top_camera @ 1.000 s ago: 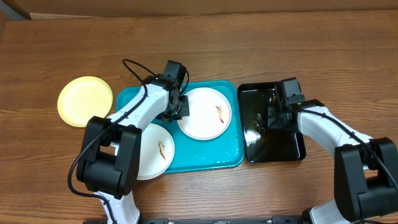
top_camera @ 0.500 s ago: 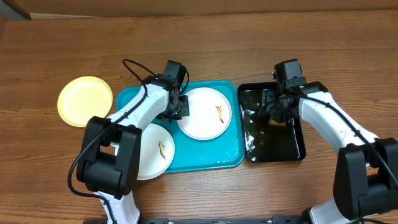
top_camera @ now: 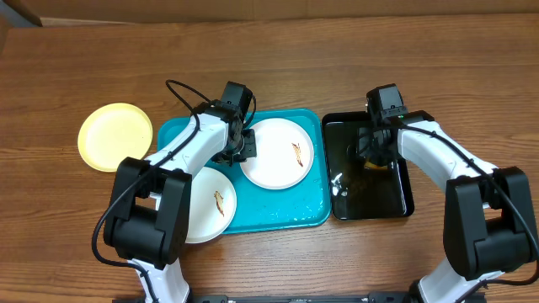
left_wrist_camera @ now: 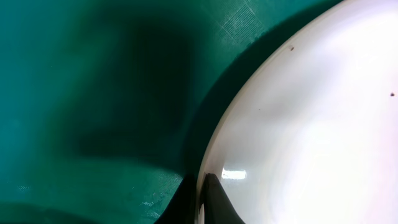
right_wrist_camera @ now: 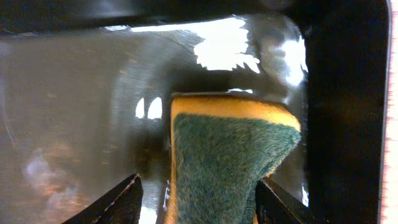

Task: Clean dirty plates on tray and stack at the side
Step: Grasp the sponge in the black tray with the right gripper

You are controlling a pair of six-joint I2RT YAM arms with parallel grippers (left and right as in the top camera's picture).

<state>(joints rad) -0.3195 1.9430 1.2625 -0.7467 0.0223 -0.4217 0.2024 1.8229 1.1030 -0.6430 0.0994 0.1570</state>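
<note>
The turquoise tray [top_camera: 286, 210] lies mid-frame on the bench [top_camera: 269, 59]. The upper white plate [top_camera: 274, 167] sits in the tray's upper right part, with a brown smear [top_camera: 297, 152] on it. The left tool [top_camera: 244, 146] is pinched shut on that plate's left rim, and the left wrist view shows the rim between the fingertips. The lower white plate [top_camera: 215, 225], also smeared, overhangs the tray's lower left edge. The yellow plate [top_camera: 115, 136] rests on the bench at far left, apart from the tray. At right, the right tool [top_camera: 375, 157] stands open astride the sponge [right_wrist_camera: 230, 162] in the black tray [top_camera: 392, 198], with a gap beside one finger
</note>
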